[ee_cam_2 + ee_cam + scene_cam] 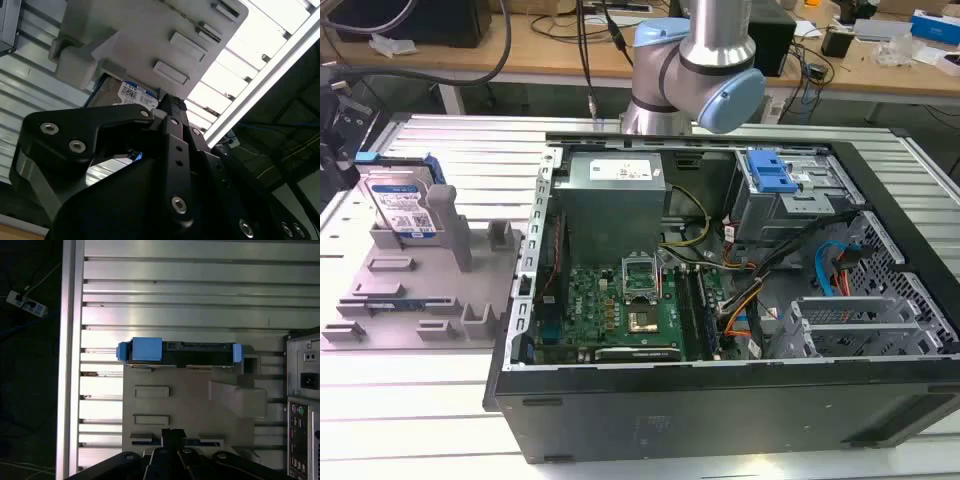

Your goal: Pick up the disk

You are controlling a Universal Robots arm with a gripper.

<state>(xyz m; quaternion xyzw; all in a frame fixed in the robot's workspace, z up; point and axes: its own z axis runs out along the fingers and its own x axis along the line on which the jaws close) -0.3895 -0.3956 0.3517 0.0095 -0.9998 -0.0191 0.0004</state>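
Slatted table (pixel 420 400) carries open PC case (pixel 720 410), with grey fixture tray (pixel 410 300) beside it. Disk (pixel 402 205) stands on edge at tray's far corner. Gripper (pixel 172 435) hovers over tray, apart from disk; open or closed, can't tell. Best: centre over disk's top edge, lift straight. Bare slats beyond; tray post (pixel 445 215) close.

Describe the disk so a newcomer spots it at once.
Start at the open computer case; on the exterior view's left sits a grey fixture tray. The disk stands on edge at its far end: silver, white-and-blue label, blue side rails, unlike the grey posts.
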